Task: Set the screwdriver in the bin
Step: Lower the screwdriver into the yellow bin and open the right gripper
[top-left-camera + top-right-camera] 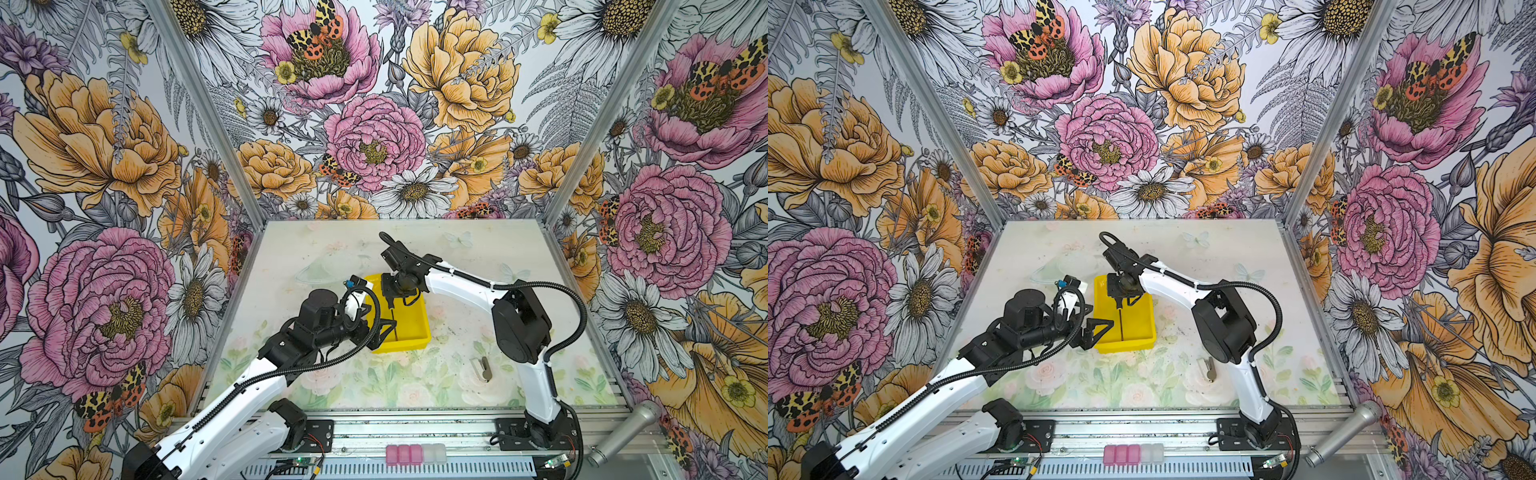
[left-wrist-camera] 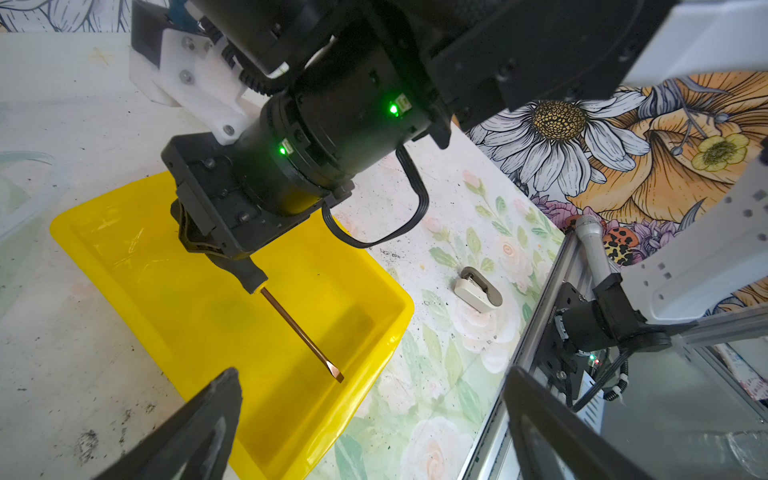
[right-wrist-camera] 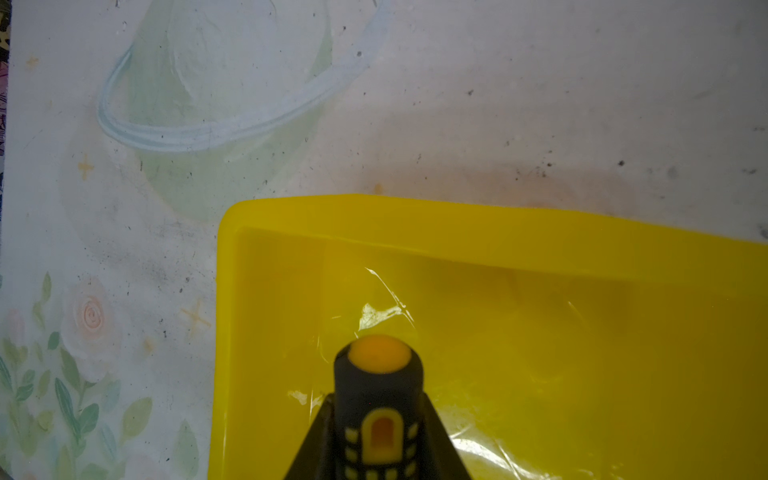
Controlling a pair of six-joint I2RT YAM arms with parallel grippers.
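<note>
Our right hand pinches the screwdriver by its handle, the shaft slanting down inside the bin. Our left hand hangs spread at the bin's edge, above the bench.

Right tool with the screwdriver over the yellow bin, shaft low inside; left tool beside its rim
</note>
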